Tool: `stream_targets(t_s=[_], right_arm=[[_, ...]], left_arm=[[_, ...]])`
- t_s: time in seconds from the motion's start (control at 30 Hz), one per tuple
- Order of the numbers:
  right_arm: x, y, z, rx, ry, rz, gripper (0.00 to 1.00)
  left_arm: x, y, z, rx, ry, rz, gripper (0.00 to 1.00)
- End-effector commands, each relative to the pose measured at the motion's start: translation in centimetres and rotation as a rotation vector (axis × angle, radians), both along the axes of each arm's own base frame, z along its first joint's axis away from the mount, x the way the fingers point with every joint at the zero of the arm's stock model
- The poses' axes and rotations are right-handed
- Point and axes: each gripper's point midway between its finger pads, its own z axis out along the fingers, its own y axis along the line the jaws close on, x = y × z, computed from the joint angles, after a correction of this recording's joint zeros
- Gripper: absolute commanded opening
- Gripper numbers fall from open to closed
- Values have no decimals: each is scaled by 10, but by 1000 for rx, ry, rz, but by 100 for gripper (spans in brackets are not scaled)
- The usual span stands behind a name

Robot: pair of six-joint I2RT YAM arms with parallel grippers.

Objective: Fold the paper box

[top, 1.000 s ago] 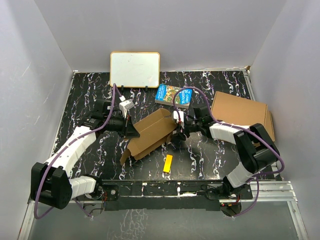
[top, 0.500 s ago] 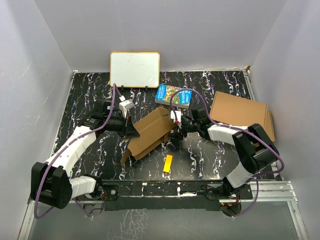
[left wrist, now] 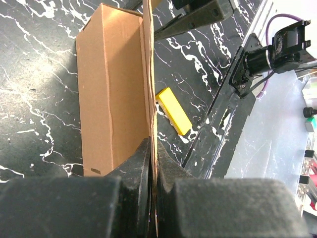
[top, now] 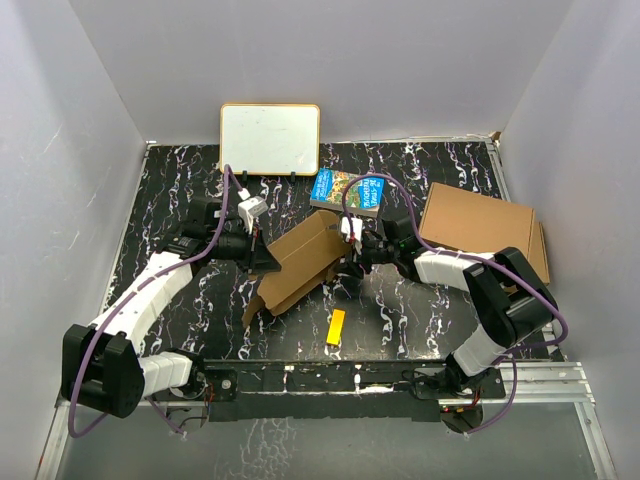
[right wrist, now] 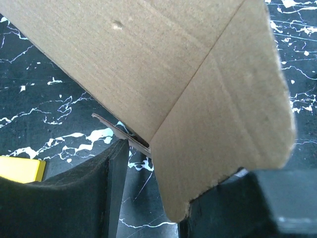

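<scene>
The paper box (top: 300, 262) is a brown cardboard piece, partly folded, in the middle of the table. My left gripper (top: 268, 262) is shut on the upright edge of one of its panels (left wrist: 151, 99); the cardboard runs between my closed jaws (left wrist: 152, 163). My right gripper (top: 350, 262) is at the box's right end. In the right wrist view its jaws stand apart (right wrist: 168, 198), and a rounded flap (right wrist: 218, 124) of the box hangs between them, resting against the right finger (right wrist: 257, 203). The left finger (right wrist: 94, 193) is clear of the flap.
A yellow block (top: 337, 327) lies just in front of the box and also shows in the left wrist view (left wrist: 173, 111). A whiteboard (top: 270, 138) stands at the back. A colourful book (top: 348, 190) lies behind the box. A larger flat cardboard box (top: 485, 225) is at the right.
My right gripper has moved a little left against the box's right end. The box has drawn narrower and stands more upright. My left gripper keeps its hold.
</scene>
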Motion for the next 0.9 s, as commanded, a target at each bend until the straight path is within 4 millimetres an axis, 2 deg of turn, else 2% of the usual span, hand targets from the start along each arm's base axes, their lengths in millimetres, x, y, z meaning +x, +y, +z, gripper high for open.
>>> stream_targets(t_s=[0.0, 0.43, 0.63, 0.77, 0.87], right_arm=[[6, 11, 17, 65, -63, 9, 43], [10, 11, 15, 98, -41, -37, 30], [10, 12, 15, 108, -28, -47, 15], [12, 12, 19, 111, -30, -58, 9], [16, 11, 27, 98, -31, -71, 8]], left_arm=[[-5, -7, 18, -64, -37, -42, 0], [-3, -7, 15, -66, -23, -38, 0], [-2, -6, 15, -65, -18, -28, 0], [2, -6, 17, -68, -16, -8, 0], [7, -7, 21, -79, -4, 26, 0]])
